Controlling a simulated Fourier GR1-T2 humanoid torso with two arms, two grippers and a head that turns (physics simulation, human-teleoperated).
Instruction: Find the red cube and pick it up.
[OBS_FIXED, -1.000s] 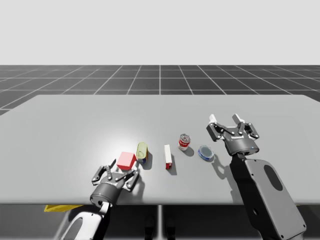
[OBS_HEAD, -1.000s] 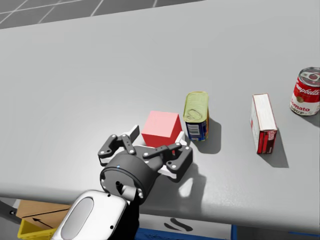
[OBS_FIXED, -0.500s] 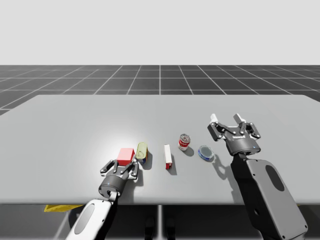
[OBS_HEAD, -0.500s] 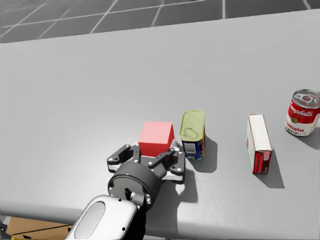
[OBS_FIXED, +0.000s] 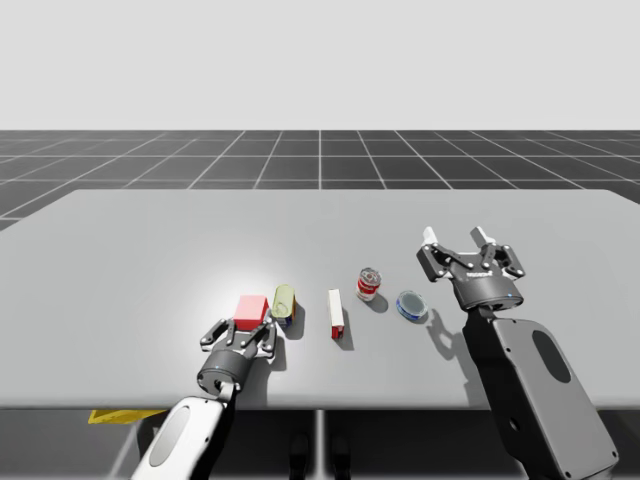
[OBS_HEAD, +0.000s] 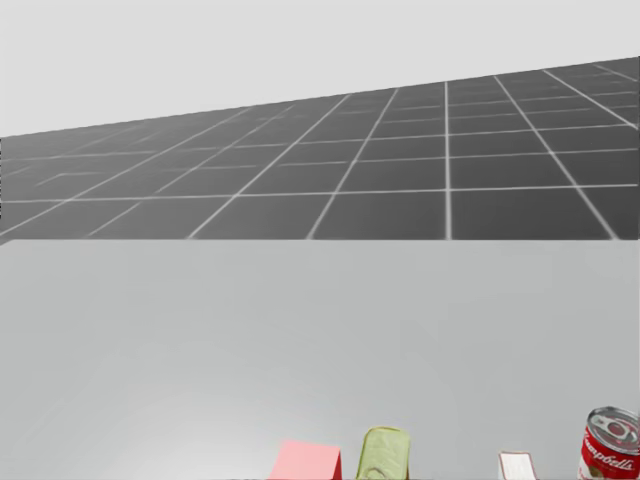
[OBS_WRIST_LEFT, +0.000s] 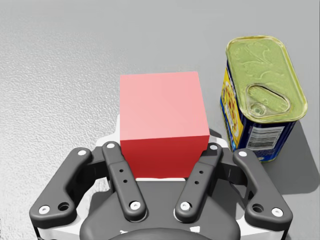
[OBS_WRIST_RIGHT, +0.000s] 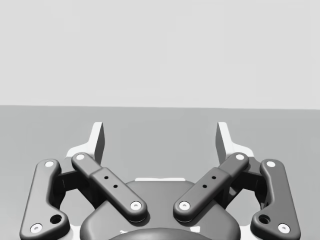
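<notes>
One red cube (OBS_FIXED: 252, 309); three cans (OBS_FIXED: 284, 303) (OBS_FIXED: 369, 284) (OBS_FIXED: 411, 305); one red-and-white box (OBS_FIXED: 336, 313); two grippers (OBS_FIXED: 243, 331) (OBS_FIXED: 456, 238).

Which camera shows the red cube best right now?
The left wrist view: the red cube sits large, held on both sides by the left gripper, beside the yellow-topped blue tin. The high view shows it small at that gripper; the head view catches just its top face.

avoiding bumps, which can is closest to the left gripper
The yellow-topped rectangular can, right beside the left gripper; the red round can and flat blue can sit farther off.
</notes>
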